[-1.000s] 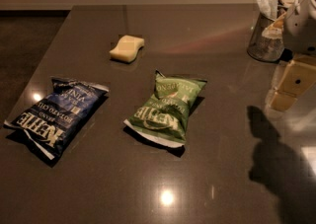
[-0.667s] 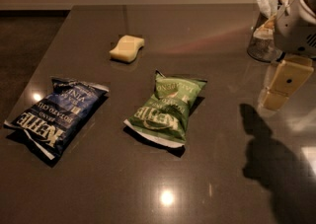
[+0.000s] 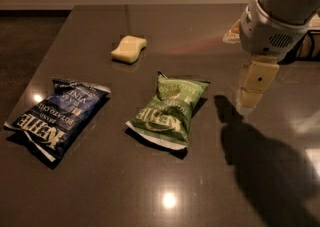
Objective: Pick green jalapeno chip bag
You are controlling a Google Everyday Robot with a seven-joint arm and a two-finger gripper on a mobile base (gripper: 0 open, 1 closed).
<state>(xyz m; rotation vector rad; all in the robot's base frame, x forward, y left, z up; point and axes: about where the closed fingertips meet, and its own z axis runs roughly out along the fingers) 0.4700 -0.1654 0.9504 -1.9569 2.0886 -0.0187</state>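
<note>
The green jalapeno chip bag (image 3: 168, 110) lies flat near the middle of the dark table (image 3: 200, 36), its white bottom edge toward the front. My gripper (image 3: 250, 98) hangs from the white arm at the upper right, above the table and to the right of the green bag, apart from it. It holds nothing that I can see.
A dark blue Kettle chip bag (image 3: 57, 116) lies at the left. A pale yellow sponge (image 3: 128, 49) lies behind the bags. A container stands at the far right edge, mostly hidden by the arm. The arm's shadow (image 3: 260, 161) falls on the table's right front.
My arm and gripper have moved left, toward the green bag. The bags and sponge have not moved.
</note>
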